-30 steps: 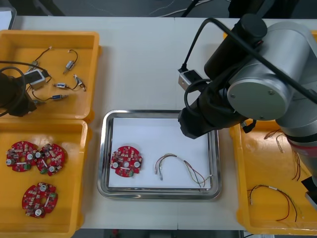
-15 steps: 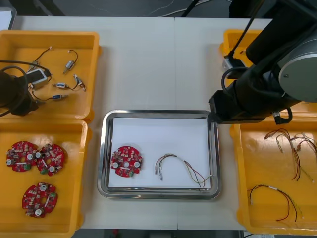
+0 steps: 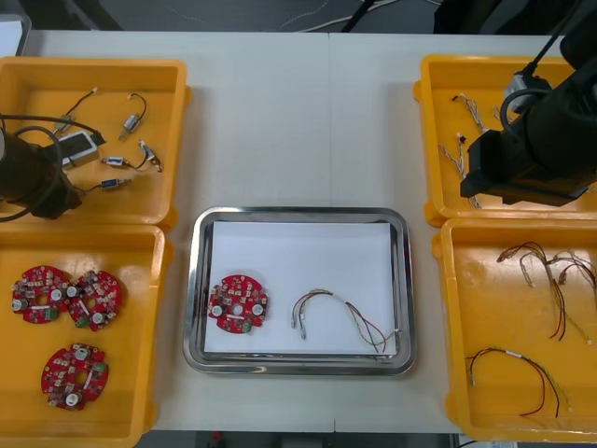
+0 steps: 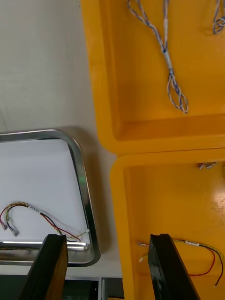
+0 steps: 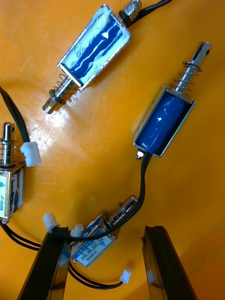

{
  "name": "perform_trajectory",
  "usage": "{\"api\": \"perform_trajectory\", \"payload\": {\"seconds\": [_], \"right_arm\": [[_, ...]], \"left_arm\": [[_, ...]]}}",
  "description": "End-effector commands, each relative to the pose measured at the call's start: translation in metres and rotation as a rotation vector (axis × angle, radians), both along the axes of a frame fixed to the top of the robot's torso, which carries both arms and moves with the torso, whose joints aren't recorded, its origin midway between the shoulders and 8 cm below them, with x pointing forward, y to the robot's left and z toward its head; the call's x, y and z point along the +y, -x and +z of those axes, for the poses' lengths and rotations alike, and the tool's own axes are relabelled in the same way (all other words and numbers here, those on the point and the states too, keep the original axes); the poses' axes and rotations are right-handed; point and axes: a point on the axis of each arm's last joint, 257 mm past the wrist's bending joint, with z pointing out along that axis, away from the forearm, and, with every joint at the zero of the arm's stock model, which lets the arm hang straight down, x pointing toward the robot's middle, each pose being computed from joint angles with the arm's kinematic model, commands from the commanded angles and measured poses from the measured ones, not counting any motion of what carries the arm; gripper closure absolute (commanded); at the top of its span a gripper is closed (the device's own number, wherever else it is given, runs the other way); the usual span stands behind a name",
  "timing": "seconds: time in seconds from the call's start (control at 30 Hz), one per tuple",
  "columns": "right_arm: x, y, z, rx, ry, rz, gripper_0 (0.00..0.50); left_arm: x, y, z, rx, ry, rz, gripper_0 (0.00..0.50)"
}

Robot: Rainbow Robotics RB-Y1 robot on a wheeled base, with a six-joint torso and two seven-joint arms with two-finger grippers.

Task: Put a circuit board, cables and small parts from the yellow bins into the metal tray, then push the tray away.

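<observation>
The metal tray (image 3: 193, 291), white inside, holds a round red circuit board (image 3: 238, 303) and a red and yellow cable (image 3: 341, 315). My right gripper (image 4: 108, 265) is open and holds nothing. It hangs high over the gap between the tray's corner (image 4: 82, 187) and the two right bins. My right arm (image 3: 532, 154) is above the back right bin (image 3: 431, 103). My left gripper (image 5: 108, 255) is open, low in the back left bin (image 3: 103, 73). A small metal part (image 5: 96, 243) on a black cable lies between its fingers, untouched.
Other small metal parts (image 5: 93, 44) with black cables lie ahead of the left fingers. The front left bin (image 3: 140, 373) holds three circuit boards (image 3: 70, 299). Twisted blue and white cables (image 4: 168, 65) lie in the back right bin, red and yellow cables (image 3: 522, 378) in the front right one.
My right arm has swung away from above the tray to the right, over the back right bin. My left arm shifted slightly in the back left bin.
</observation>
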Motion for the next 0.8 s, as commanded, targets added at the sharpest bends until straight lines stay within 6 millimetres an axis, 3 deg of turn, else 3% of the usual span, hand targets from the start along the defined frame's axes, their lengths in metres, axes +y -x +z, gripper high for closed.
{"api": "perform_trajectory", "payload": {"seconds": [0.03,0.17,0.4,0.5,0.8], "right_arm": [[-0.041,-0.02,0.029,-0.052,-0.013,-0.132,0.0],[-0.073,-0.034,0.031,-0.069,0.039,-0.167,0.0],[-0.126,-0.05,0.022,-0.046,0.114,-0.235,0.0],[-0.139,-0.064,0.021,-0.072,0.12,-0.243,0.0],[-0.143,-0.092,0.017,-0.083,0.051,-0.269,0.0]], "left_arm": [[-0.012,-0.014,0.011,-0.026,-0.057,-0.106,0.046],[-0.011,-0.012,0.011,-0.019,-0.056,-0.103,0.082],[-0.009,-0.01,0.006,-0.008,-0.05,-0.096,0.083],[-0.006,-0.01,0.005,-0.006,-0.051,-0.093,0.083],[-0.006,-0.008,0.001,0.003,-0.049,-0.089,0.086]]}}
